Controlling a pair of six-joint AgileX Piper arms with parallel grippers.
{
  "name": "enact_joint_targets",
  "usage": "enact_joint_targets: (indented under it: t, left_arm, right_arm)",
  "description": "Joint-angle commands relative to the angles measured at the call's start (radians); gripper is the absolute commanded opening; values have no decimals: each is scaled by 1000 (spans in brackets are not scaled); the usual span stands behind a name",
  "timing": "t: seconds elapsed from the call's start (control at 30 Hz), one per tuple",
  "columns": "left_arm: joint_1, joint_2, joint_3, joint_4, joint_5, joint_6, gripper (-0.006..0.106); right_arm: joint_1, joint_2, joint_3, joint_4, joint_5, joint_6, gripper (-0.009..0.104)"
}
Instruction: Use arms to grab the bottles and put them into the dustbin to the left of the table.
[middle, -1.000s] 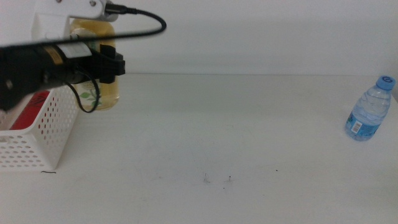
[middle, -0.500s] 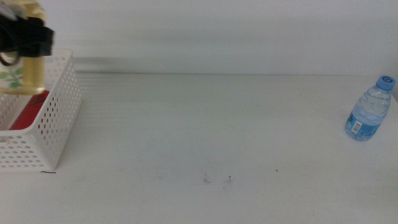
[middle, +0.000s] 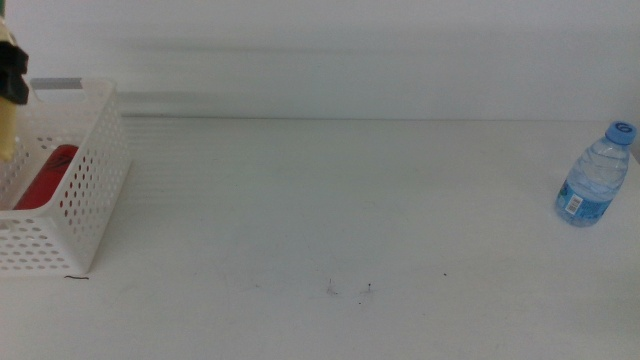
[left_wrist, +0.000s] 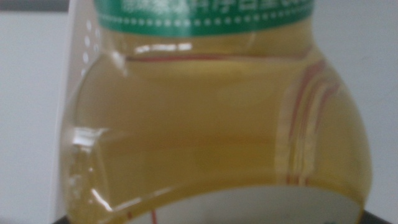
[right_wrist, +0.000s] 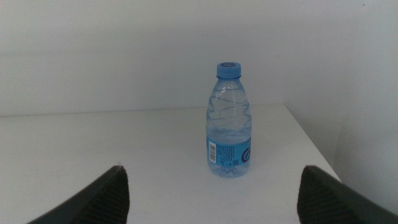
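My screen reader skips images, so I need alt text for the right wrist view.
A small clear water bottle with a blue cap stands upright on the white table, near its far corner. The right end effector faces it, jaws open wide and apart from it.

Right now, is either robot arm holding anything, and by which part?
The left gripper holds the yellow tea bottle over the dustbin; the exact place of the hold is hidden. The right gripper is open and holds nothing.
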Motion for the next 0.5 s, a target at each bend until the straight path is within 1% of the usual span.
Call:
enact_joint_targets:
  t: [0.0, 0.27, 0.37, 0.47]
  left_arm:
    - [22, 21, -28, -10, -21, 6, 14]
    - [61, 109, -28, 17, -56, 30, 14]
    - [64, 140, -28, 51, -76, 30, 14]
    - [64, 172, -28, 66, -96, 30, 14]
  right_arm:
    - [1, -4, 3, -5, -8, -7, 93]
    - [1, -4, 3, -5, -8, -7, 93]
    - [1, -4, 3, -5, -8, -7, 93]
    - [1, -4, 3, -5, -8, -7, 93]
